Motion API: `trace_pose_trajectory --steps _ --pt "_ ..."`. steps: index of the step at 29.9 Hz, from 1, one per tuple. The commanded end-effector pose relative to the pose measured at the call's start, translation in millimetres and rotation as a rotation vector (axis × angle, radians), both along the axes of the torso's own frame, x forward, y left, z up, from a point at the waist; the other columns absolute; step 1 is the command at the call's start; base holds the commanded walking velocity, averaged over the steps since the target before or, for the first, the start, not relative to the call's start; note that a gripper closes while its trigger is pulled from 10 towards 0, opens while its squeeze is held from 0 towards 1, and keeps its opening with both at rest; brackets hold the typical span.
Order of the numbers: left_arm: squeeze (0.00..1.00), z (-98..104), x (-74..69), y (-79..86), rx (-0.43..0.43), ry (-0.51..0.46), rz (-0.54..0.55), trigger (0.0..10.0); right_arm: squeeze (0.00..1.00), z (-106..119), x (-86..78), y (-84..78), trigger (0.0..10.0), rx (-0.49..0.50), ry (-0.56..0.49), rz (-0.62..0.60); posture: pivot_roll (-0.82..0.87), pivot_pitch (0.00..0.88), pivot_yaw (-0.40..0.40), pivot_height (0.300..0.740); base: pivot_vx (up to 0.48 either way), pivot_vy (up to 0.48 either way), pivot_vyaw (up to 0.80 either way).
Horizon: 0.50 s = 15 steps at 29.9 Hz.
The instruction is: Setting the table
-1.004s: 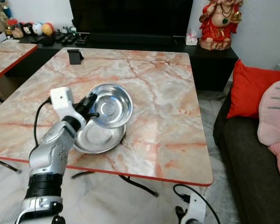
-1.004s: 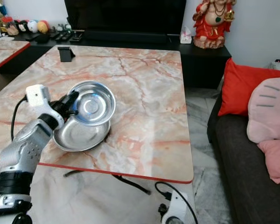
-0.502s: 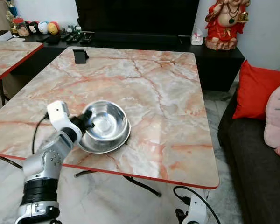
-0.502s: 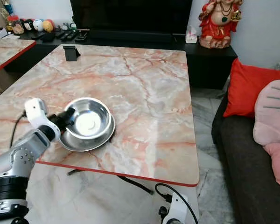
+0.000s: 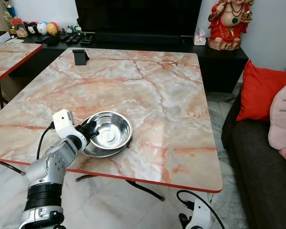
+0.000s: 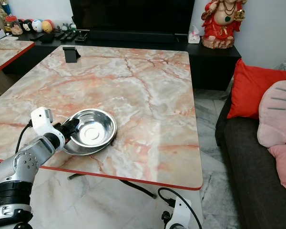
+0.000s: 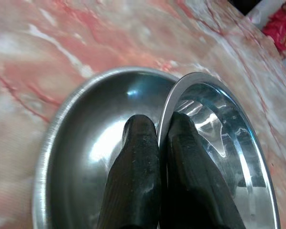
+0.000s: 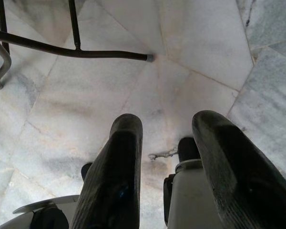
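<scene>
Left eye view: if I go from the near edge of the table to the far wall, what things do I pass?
Left pincer → steel bowls → black stand → remotes on the TV bench.

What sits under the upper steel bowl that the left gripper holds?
A second round steel bowl sits under the upper steel bowl, gripped at its rim by the left gripper. The table beneath is bare.

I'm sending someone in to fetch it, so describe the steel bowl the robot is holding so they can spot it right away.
Go to the big marble table before the black TV cabinet. Near its front left edge lie two nested steel bowls. Yours is the upper bowl, smaller and shinier, its rim pinched by the left gripper, sitting in the wider lower bowl.
</scene>
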<state>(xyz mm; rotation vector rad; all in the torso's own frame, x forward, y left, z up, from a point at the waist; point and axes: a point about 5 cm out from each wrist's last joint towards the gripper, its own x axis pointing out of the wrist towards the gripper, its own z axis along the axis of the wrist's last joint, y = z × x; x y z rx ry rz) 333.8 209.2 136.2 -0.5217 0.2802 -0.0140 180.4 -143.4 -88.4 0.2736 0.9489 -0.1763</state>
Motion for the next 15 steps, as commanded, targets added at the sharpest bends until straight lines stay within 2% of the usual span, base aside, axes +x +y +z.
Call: trace_pose_trajectory --steps 1,8,15 --pt "0.0 11.8 4.3 -1.5 -0.006 -0.047 0.004 10.0 0.0 -1.4 -2.9 1.4 10.0 0.001 0.012 0.012 0.0 0.0 0.025 0.74 0.0 0.0 0.0" --pt "0.0 6.0 3.0 -6.8 0.001 -0.021 0.0 10.0 0.0 -2.6 -5.7 -1.7 10.0 0.002 0.014 0.008 0.0 0.0 0.023 0.74 0.0 0.0 0.0" --pt "0.0 -0.7 3.3 0.1 0.041 0.019 0.055 10.0 0.0 -2.4 -5.3 -2.7 10.0 0.002 0.013 0.007 0.0 0.0 0.021 0.74 0.0 0.0 0.0"
